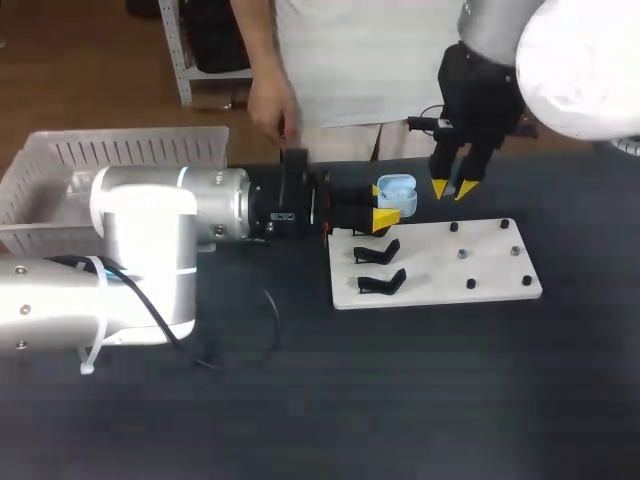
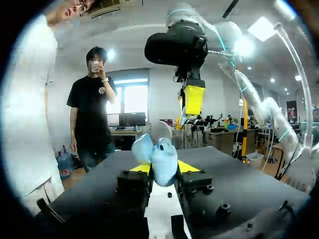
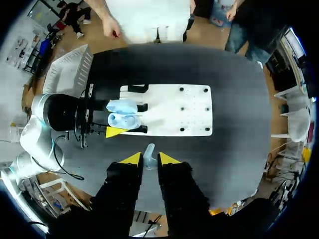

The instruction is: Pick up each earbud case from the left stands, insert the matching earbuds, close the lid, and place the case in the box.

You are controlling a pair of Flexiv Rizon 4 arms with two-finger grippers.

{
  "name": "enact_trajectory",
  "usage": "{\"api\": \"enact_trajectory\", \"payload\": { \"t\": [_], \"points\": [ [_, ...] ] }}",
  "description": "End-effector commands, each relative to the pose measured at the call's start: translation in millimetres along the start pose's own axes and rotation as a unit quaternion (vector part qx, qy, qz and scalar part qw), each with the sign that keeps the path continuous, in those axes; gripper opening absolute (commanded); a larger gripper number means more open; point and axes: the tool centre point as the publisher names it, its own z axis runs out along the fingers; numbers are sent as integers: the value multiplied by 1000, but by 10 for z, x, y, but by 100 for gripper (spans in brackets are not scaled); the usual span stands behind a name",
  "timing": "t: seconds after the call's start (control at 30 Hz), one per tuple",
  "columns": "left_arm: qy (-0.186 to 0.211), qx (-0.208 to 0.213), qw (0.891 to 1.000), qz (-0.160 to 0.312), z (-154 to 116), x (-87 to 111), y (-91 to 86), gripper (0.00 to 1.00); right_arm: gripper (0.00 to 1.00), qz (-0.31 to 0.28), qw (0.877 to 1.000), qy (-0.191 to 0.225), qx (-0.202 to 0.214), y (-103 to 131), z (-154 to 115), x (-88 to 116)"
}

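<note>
the left gripper (image 2: 164,169) pinches the open earbud case (image 1: 396,190) over the white board (image 1: 480,270). the right gripper (image 3: 148,159) hangs higher, narrow and nipping an earbud (image 3: 148,149) — the case lies to the left of and below its tips.

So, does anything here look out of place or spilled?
Nothing stands out. The left tool holds the open earbud case over the white board; the right tool grips an earbud. Nothing spilled or askew.

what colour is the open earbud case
Light blue; the earbud case shows best in the left wrist view.
</note>
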Motion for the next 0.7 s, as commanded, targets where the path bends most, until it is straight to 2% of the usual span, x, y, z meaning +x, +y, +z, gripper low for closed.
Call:
{"api": "enact_trajectory", "payload": {
  "t": [0.03,0.07,0.27,0.7],
  "points": [
    [-1,-2,1000,1,4,8,-2,0,0,-23,1000,5,20,166,-37,-28],
    [-1,-2,1000,1,4,8,-2,0,0,-31,999,8,32,213,-40,-30],
    [-1,-2,1000,1,4,8,-2,0,0,-71,996,26,44,412,-30,-25],
    [-1,-2,1000,1,4,8,-2,0,0,-102,992,52,45,470,26,-101]
  ]
}}
